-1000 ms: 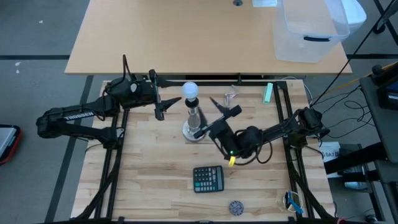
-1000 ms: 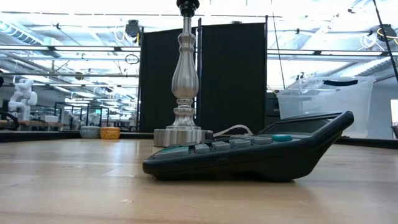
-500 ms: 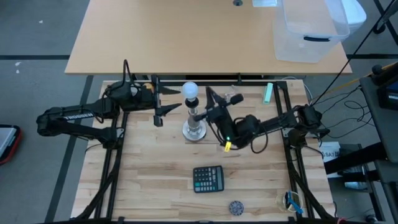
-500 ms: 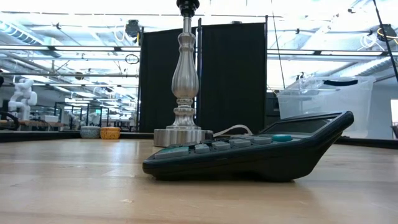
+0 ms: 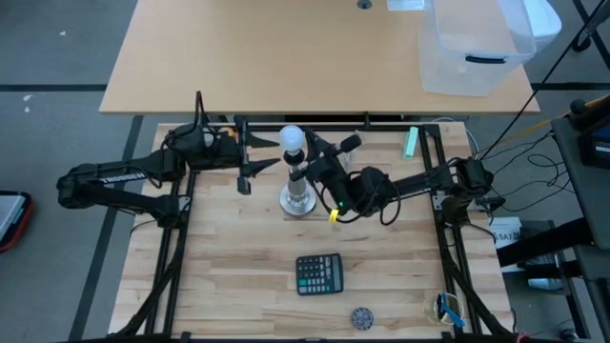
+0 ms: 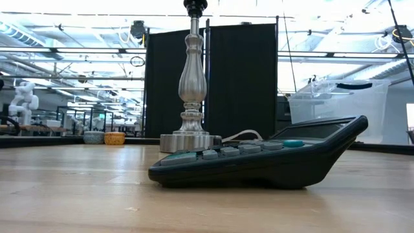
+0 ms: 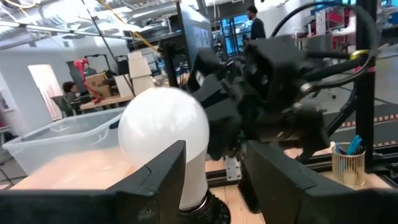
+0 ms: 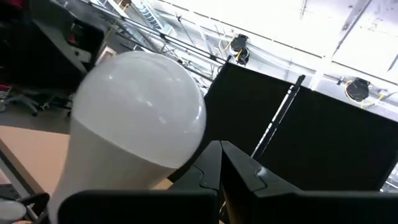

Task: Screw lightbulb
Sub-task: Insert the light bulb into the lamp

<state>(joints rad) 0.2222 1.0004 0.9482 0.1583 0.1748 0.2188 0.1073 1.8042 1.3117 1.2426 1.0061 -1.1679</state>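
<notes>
The lightbulb (image 5: 293, 139), a frosted white globe, stands upright with its base in the dark socket on top of the silver stand (image 5: 297, 198), mid-table toward the far edge. My left gripper (image 5: 246, 152) hovers level just left of the bulb, open. In its wrist view the bulb (image 7: 165, 134) shows just beyond the fingers, partly behind one of them. My right gripper (image 5: 313, 152) comes in from the right, shut, its tips close beside the bulb (image 8: 137, 134). The low view shows the stand's stem (image 6: 191, 84) and base. My right gripper's shut fingers (image 8: 208, 171) lie right beside the bulb's lower side (image 8: 180, 158), coming level from the table's right. I cannot tell whether they touch it.
A black calculator (image 5: 319, 274) lies nearer the front edge, with a small patterned ball (image 5: 361, 316) in front of it. A green item (image 5: 411, 143) and a small clear piece (image 5: 355, 145) lie at the far right. A clear bin (image 5: 477, 48) stands on the table beyond.
My right gripper has moved level toward the table's far edge, to beside the bulb, and has shut. The bulb and stand have stayed put.
</notes>
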